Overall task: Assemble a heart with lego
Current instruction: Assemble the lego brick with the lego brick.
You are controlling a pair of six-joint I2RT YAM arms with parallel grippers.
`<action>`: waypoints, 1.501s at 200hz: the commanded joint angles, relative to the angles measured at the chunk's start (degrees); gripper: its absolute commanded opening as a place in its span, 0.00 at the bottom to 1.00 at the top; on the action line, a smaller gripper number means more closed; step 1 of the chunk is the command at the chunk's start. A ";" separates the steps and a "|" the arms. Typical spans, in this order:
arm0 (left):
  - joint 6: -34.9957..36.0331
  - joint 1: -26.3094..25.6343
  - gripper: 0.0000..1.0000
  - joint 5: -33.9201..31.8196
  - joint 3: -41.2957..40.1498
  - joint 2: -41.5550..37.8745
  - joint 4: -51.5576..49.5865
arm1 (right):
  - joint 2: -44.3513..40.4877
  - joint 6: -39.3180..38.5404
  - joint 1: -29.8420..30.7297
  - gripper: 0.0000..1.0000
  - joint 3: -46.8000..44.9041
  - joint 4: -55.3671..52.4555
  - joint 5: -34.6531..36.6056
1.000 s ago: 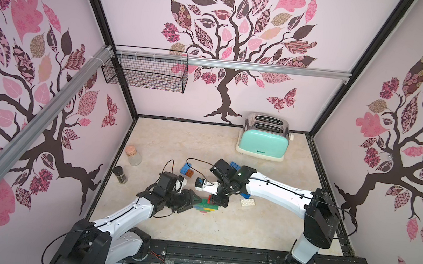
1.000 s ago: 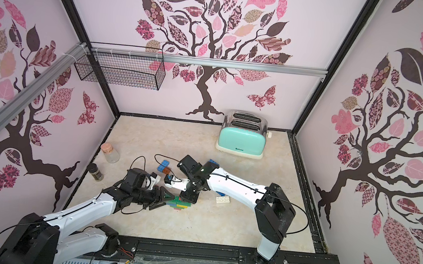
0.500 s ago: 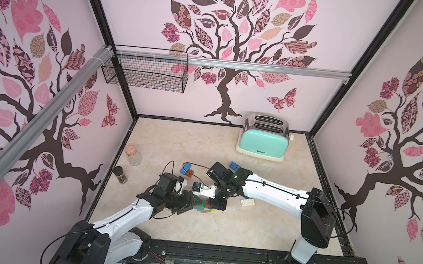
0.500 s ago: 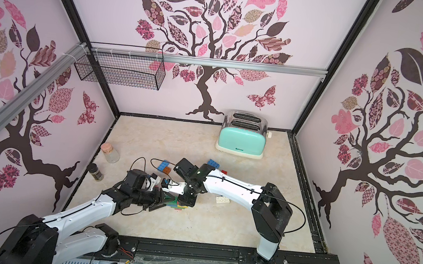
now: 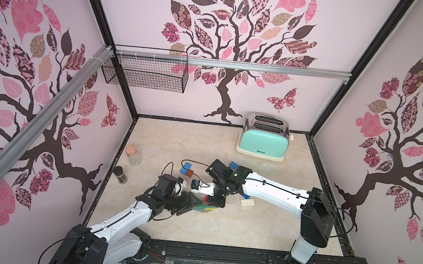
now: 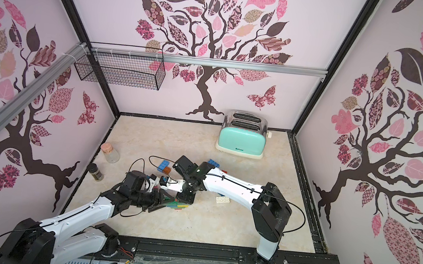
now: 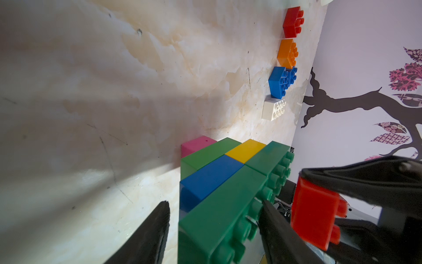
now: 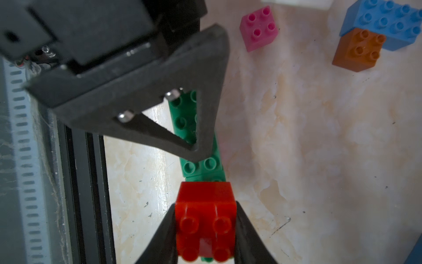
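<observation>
Finding one: my left tool [image 5: 195, 204] sits low in the centre of both top views, extending from the lower left. Its jaws stand part open astride the brick stack [image 5: 205, 208]. In the left wrist view one finger [image 7: 150, 235] shows a sliver of worktop [image 5: 234, 230] between it and the stack. The other lies against the studs of the top green row. I cannot confirm a firm grip.

Finding two: the brick stack stands on the worktop, studs up, just right of that tool. It has a pink brick at the base, then green, blue and yellow, with two green bricks along the top.

Finding three: my right tool [image 8: 205, 214] extends from the right and is closed on a red brick [image 8: 205, 201], one finger on each side, studs up. The red brick hangs over one end of the top green row, and the left wrist view shows a gap between them.

Further back: a white brick [image 5: 248, 202] lies studs up just right of the stack, below my right arm in the frame. An orange brick [image 5: 189, 173] touches a blue brick [image 5: 187, 166], above and left of the stack. A dark-capped jar [image 5: 120, 175] and a cork-topped jar [image 5: 133, 155] stand at the worktop's left edge. A mint toaster [image 5: 263, 141] stands near the back wall, right of centre. A wire basket [image 5: 146, 72] hangs upper left.
</observation>
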 commanded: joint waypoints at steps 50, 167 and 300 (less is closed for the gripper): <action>0.38 -0.27 0.63 -2.21 0.82 1.12 -0.72 | 1.11 -6.73 -1.60 0.34 0.29 -1.21 0.61; 0.30 -0.25 0.62 -2.65 0.98 1.35 -0.92 | 3.94 -7.68 -1.69 0.35 -0.23 -3.28 -0.69; 0.38 -0.25 0.62 -2.65 0.65 1.72 -0.30 | -0.31 -2.98 -0.59 0.32 1.00 -2.23 -1.11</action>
